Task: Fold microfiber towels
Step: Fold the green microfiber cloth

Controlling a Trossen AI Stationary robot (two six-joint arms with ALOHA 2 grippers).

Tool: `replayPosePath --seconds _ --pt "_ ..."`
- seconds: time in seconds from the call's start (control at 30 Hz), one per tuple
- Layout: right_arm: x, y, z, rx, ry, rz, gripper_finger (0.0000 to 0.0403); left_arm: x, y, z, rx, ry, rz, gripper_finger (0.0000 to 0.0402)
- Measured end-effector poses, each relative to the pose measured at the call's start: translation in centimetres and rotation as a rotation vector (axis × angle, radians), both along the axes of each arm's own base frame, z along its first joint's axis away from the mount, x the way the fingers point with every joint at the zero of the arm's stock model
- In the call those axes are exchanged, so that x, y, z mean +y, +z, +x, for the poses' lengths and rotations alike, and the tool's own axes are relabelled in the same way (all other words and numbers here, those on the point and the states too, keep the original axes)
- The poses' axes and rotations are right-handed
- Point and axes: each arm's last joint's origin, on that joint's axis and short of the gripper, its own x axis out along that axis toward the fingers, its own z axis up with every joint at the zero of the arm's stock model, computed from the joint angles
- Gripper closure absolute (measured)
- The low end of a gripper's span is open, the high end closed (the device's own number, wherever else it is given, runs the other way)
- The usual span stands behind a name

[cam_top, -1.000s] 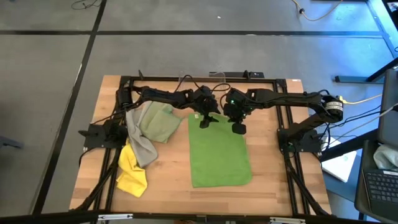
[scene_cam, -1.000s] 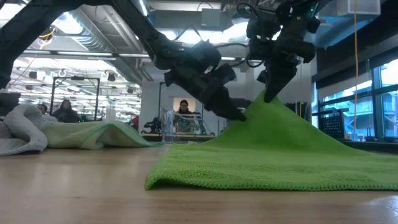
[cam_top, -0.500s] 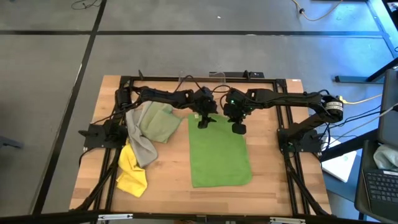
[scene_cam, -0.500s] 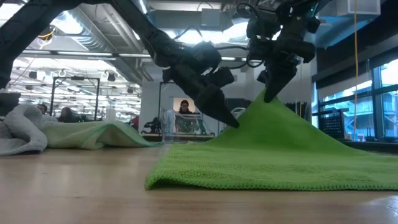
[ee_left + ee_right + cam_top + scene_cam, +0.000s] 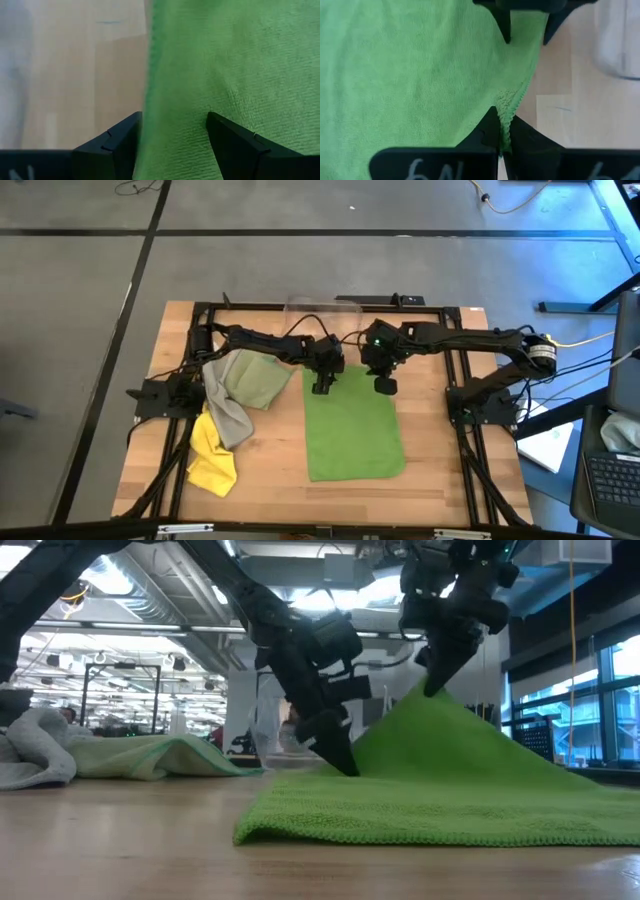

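A bright green towel (image 5: 352, 428) lies spread on the table, with its far right corner raised into a tent (image 5: 440, 715). My right gripper (image 5: 383, 386) is shut on that corner. My left gripper (image 5: 322, 387) is open and tipped steeply down at the towel's far left corner. Its fingers (image 5: 120, 140) straddle the towel's far edge. A sage green towel (image 5: 252, 376), a grey one (image 5: 228, 416) and a yellow one (image 5: 210, 458) lie heaped at the table's left. My left gripper stands open with its fingertips (image 5: 343, 762) low over the green towel's far left corner; I cannot tell whether they touch the cloth. My right gripper pinches the towel's far right corner at its hemmed edge (image 5: 506, 112) between its two fingers, slanting down from above. The corner is lifted clear, and the cloth slopes down taut from it to the rest on the table.
A clear plastic bin (image 5: 322, 306) stands at the table's far edge behind both grippers. The heap of three towels fills the left side. Bare wood (image 5: 440, 450) shows to the right of the green towel and along the near edge.
My left gripper has tipped more steeply downward and sunk toward the green towel's far left corner, moving slightly toward the table's left edge, still open. The right gripper has kept the far right corner raised.
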Motion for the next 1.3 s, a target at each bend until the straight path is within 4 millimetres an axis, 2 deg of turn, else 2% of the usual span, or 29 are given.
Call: replayPosePath --seconds 0.33,0.47,0.73,1.3 --pt "0.3 1.8 -1.1 -0.065 -0.001 -0.019 0.0393 0.3 0.4 0.0 -0.008 0.002 0.03 0.0184" --pt "0.4 2.2 -1.5 -0.065 -0.01 -0.036 0.0393 0.3 1.3 -0.3 -0.01 0.008 0.049 0.0184" --pt "0.5 2.0 -2.1 -0.001 -0.02 -0.032 0.0393 0.6 2.4 -1.1 0.026 0.027 0.072 0.0184" --pt "0.5 1.8 -2.5 0.053 -0.054 -0.038 0.0393 0.2 1.6 -2.6 0.214 0.081 0.038 0.0184"
